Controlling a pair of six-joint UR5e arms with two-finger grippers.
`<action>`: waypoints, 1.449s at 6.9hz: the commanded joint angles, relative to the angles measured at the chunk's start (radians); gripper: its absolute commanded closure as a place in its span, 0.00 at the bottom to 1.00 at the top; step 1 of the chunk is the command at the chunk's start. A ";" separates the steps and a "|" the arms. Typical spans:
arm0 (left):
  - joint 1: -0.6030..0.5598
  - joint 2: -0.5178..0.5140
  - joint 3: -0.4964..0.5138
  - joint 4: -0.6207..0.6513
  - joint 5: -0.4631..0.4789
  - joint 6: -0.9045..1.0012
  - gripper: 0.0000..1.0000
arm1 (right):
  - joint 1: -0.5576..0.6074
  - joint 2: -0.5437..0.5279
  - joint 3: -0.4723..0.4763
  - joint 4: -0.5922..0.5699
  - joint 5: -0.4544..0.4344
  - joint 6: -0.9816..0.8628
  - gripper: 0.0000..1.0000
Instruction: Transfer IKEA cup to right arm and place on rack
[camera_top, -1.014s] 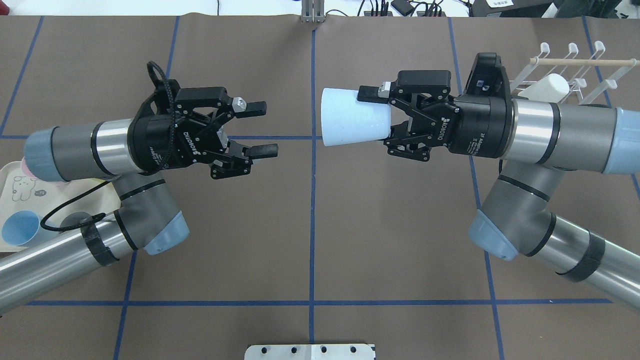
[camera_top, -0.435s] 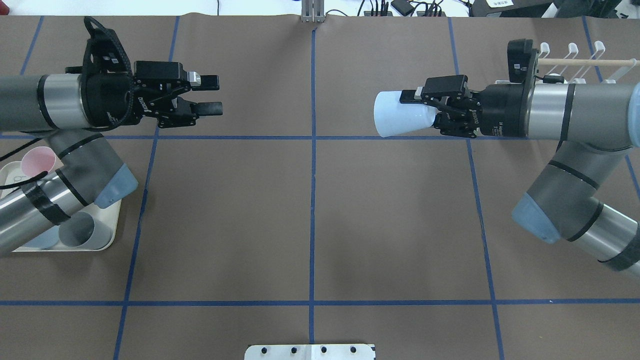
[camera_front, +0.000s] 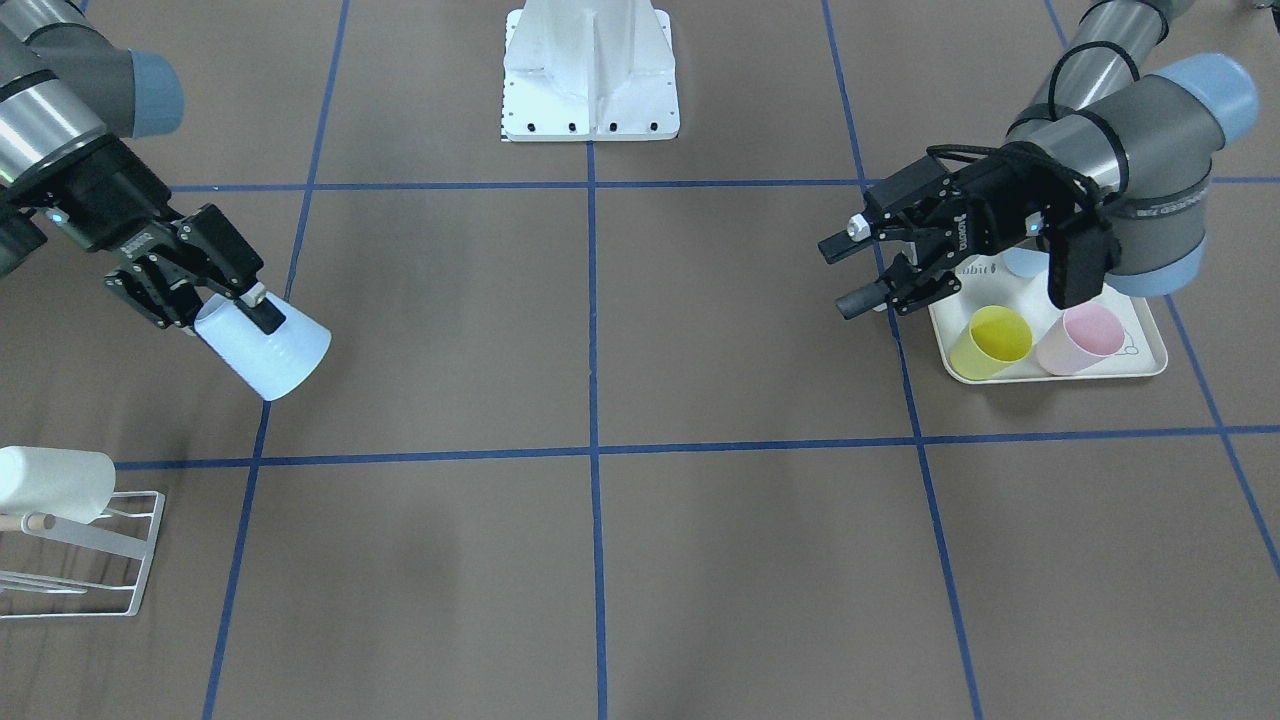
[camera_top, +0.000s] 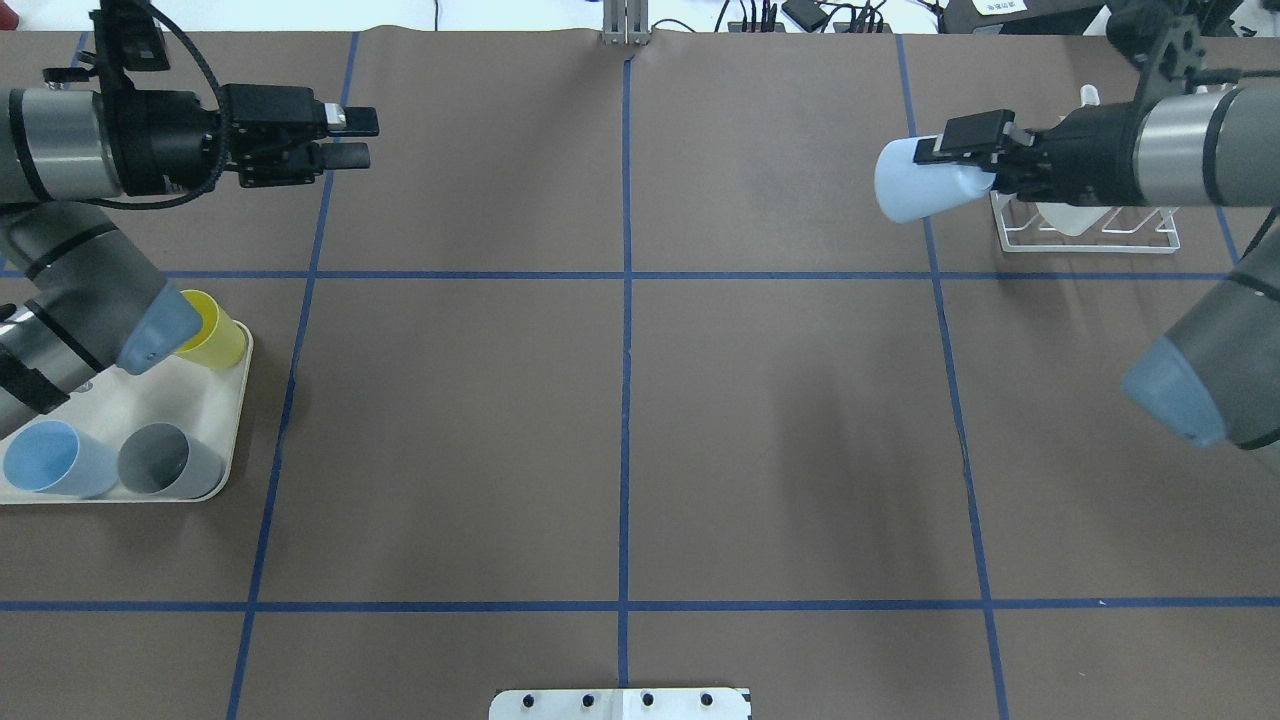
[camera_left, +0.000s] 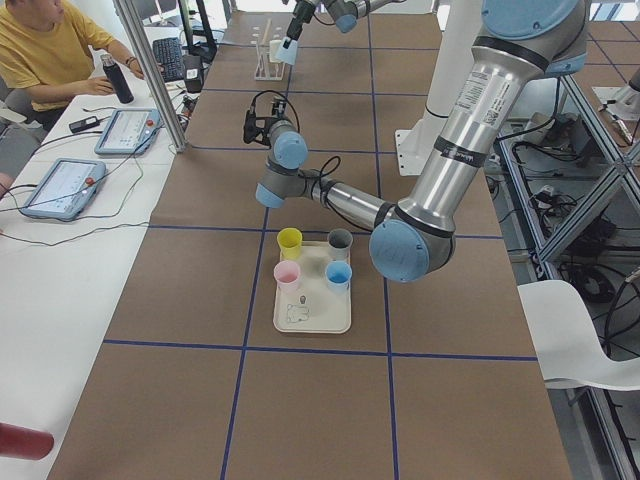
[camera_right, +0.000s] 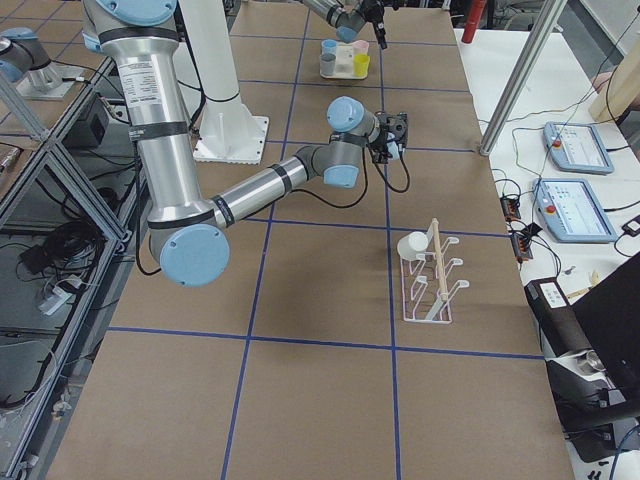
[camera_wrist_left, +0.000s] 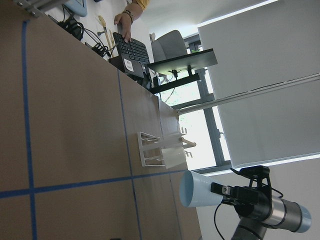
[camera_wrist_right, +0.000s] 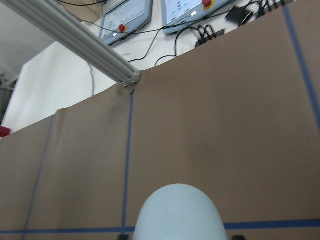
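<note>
**Desk:** Item one, the cup?

**Operator:** One pale blue cup (camera_top: 912, 187), in the air over the right side of the table (camera_top: 620, 420). I see it tilted, mouth slanting down and away from the wrist toward the middle of the table. It is near the rack (camera_top: 1090, 242) but not on it.

**Desk:** Item two, what carries it?

**Operator:** My right end effector (camera_top: 952, 168), clamped on the cup at its narrow end. One finger (camera_front: 263, 314) lies along the outer wall; I cannot see the other. The right wrist view shows only the cup's rounded side low in the frame, with table beyond.

**Desk:** Item three, the other arm?

**Operator:** Left end effector (camera_top: 355, 138), fingers parted with a plain gap, nothing between them. It sits well apart from the cup, on the left side of the table. In the front view it is raised beside a corner of the tray (camera_top: 236, 440).

**Desk:** Rack contents?

**Operator:** White wire rack with a wooden dowel (camera_right: 436, 262). One white cup (camera_front: 50, 482) lies tipped on its side on the prongs.

**Desk:** Tray contents?

**Operator:** Four cups, standing mouths up: yellow cup (camera_top: 215, 335), blue cup (camera_top: 45, 460), grey cup (camera_top: 160, 462), pink cup (camera_front: 1085, 335). My left arm covers the pink one in the overhead view.
</note>
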 joint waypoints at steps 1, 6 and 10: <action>-0.137 0.056 -0.006 0.120 -0.099 0.235 0.22 | 0.143 0.011 0.086 -0.438 0.062 -0.390 1.00; -0.267 0.234 -0.076 0.229 -0.116 0.525 0.22 | 0.367 0.112 -0.232 -0.768 0.278 -0.824 1.00; -0.261 0.248 -0.101 0.238 -0.118 0.525 0.22 | 0.368 0.159 -0.364 -0.768 0.372 -0.837 1.00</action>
